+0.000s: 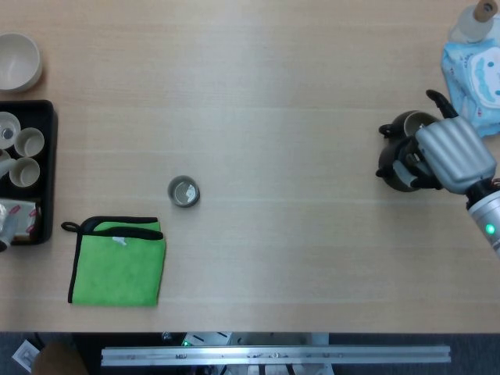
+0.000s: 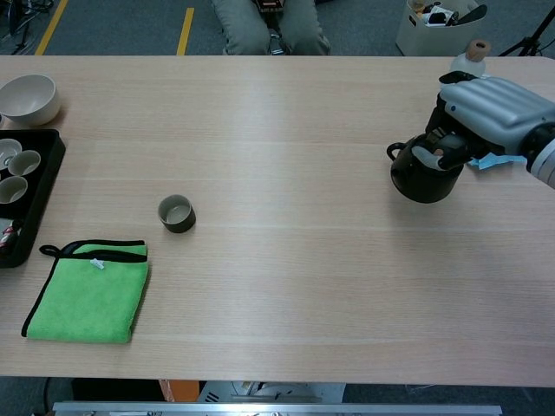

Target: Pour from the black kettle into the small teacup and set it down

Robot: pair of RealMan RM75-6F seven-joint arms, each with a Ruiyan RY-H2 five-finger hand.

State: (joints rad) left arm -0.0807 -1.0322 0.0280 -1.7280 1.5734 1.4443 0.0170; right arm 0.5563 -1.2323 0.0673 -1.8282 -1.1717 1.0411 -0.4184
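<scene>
At the table's far right edge, the black kettle [image 1: 400, 160] [image 2: 422, 173] is held above the wood, the right hand [image 1: 451, 154] [image 2: 491, 114] draped over its side with fingers [image 2: 431, 156] curled around it, gripping it. Well apart from the fingers, far across the table, the small teacup [image 1: 183, 191] [image 2: 176, 213] stands alone, and just beyond it a green cloth [image 1: 117, 261] [image 2: 89, 290] with black trim lies flat. Behind the hand: a blue wipes pack [image 1: 477, 82], print unreadable, and a corked bottle [image 1: 476, 21] [image 2: 470, 57]. At the opposite edge, a black tray [image 1: 46, 178] [image 2: 37, 194] of white cups and a beige bowl [image 1: 17, 62] [image 2: 29, 98]. Light wood table [image 1: 273, 117] [image 2: 286, 286]; grey floor with yellow line [image 2: 186, 19] behind. Left hand's fingertips just visible by the tray.
</scene>
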